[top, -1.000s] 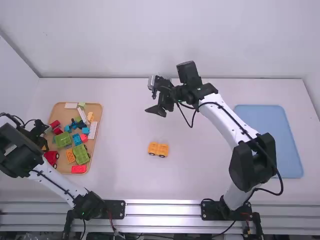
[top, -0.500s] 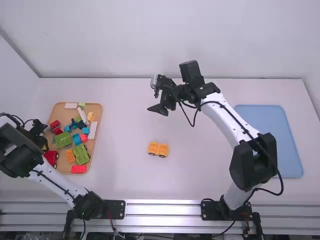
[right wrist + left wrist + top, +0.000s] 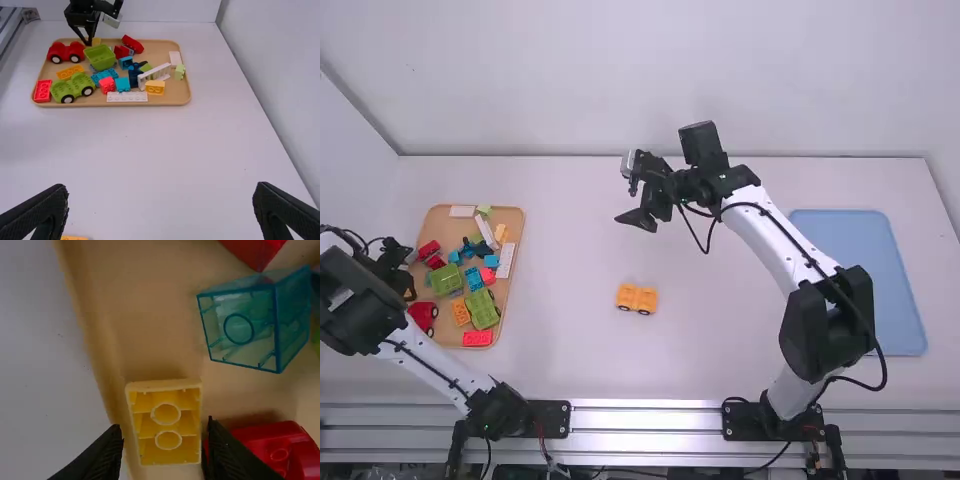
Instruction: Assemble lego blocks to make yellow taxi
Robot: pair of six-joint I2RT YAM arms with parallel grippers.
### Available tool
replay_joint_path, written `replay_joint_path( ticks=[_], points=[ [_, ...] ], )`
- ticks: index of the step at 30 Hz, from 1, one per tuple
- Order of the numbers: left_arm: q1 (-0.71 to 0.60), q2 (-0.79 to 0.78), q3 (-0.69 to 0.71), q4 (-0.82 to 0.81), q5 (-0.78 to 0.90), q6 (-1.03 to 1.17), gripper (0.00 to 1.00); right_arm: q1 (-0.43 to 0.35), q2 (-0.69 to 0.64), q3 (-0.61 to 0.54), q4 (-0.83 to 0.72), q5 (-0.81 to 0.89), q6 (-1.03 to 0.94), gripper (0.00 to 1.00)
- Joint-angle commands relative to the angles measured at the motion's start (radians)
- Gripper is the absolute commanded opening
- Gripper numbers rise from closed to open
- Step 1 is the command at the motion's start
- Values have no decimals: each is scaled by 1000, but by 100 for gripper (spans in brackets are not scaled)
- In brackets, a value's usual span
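1. The white counter (image 3: 720, 350) is carrying both trays and a small car
2. The flat blue rectangular tray (image 3: 860, 280) is lying at the right
3. The tan, rounded-corner tray (image 3: 440, 225) is lying at the left, holding red, green, blue, white and yellow-orange plastic pieces
4. The right claw (image 3: 624, 205) is hovering above the counter, beyond the car, its fingers standing wide apart and holding nothing
5. The left claw (image 3: 402, 280) is hanging over the tan tray's left edge, its fingers standing apart
6. The yellow-orange plastic car with dark wheels (image 3: 637, 298) is resting on the counter between the trays
7. The yellow plastic block, hollow underside showing (image 3: 167, 412), is lying in the tan tray between the left claw's fingers, near a see-through teal block (image 3: 245, 325)
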Motion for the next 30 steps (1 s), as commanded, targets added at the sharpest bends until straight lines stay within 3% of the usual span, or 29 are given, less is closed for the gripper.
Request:
replay_joint_path(
  ticks=[1,19,24,27,30],
  points=[
    [-2,17,-13,-8,-9,-20,44,-5,-17,19,-3,-5,3,98],
    [-3,17,-82,72,-6,-154,45,-27,-17,18,-21,-9,-38,99],
    [-17,17,-85,64,-46,-155,37,-31,-17,19,-17,-9,-38,99],
    [-16,17,-84,78,-95,-193,25,-38,-17,19,-16,-10,-39,98],
    [-14,16,-84,110,-121,-246,26,-37,-17,19,-16,-10,-38,99]
  ],
)
